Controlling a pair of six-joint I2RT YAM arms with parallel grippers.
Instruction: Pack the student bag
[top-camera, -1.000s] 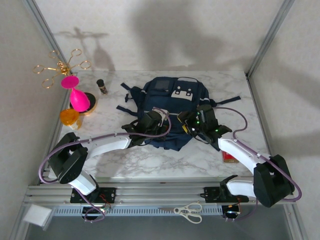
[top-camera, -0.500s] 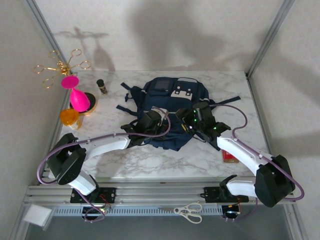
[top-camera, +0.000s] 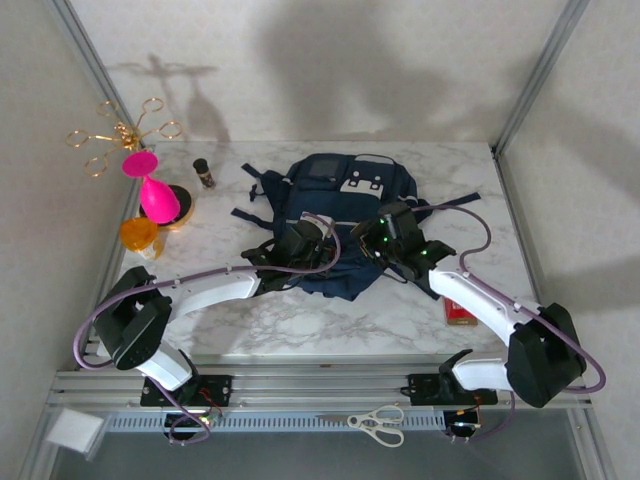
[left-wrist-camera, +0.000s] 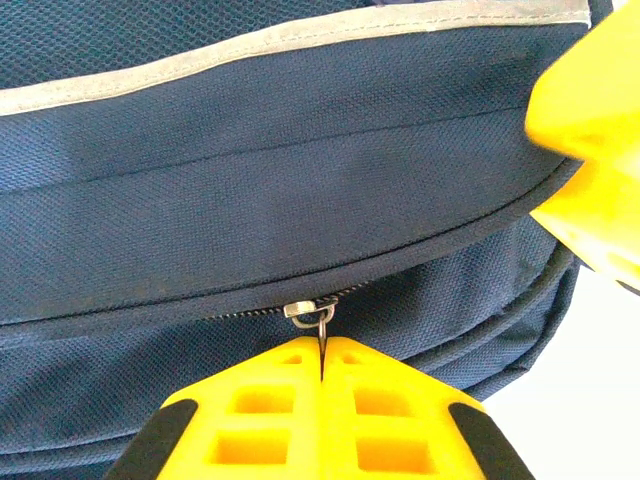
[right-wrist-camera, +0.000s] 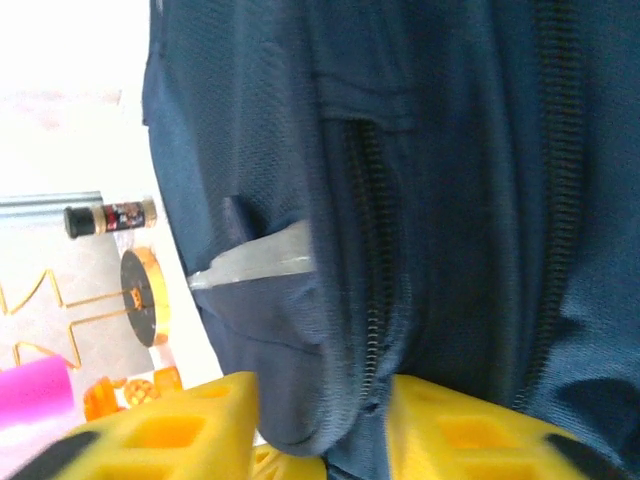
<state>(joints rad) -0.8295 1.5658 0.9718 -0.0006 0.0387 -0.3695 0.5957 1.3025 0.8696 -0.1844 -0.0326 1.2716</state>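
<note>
The student bag (top-camera: 350, 190), navy with a pale stripe, lies in the middle of the table. My left gripper (top-camera: 300, 242) rests at the bag's near left side. In the left wrist view its yellow jaws (left-wrist-camera: 322, 345) are shut on the metal zipper pull (left-wrist-camera: 322, 320) of a dark zip under the grey stripe (left-wrist-camera: 300, 40). My right gripper (top-camera: 386, 236) is at the bag's near right side. Its jaws (right-wrist-camera: 322, 400) are closing on a bunched fold of bag fabric (right-wrist-camera: 300, 330) next to a zip line (right-wrist-camera: 372, 300). One of the right gripper's yellow fingers (left-wrist-camera: 590, 120) shows in the left wrist view.
At the table's left stand a pink funnel-shaped piece (top-camera: 152, 190), an orange cup (top-camera: 138, 234), a small dark bottle (top-camera: 204, 173) and a gold wire rack (top-camera: 118, 130). A red flat item (top-camera: 460, 312) lies by the right arm. Scissors (top-camera: 378, 422) rest on the front rail.
The right gripper has stayed nearly in place, and its jaws have narrowed onto the fabric. The left gripper has stayed shut in place.
</note>
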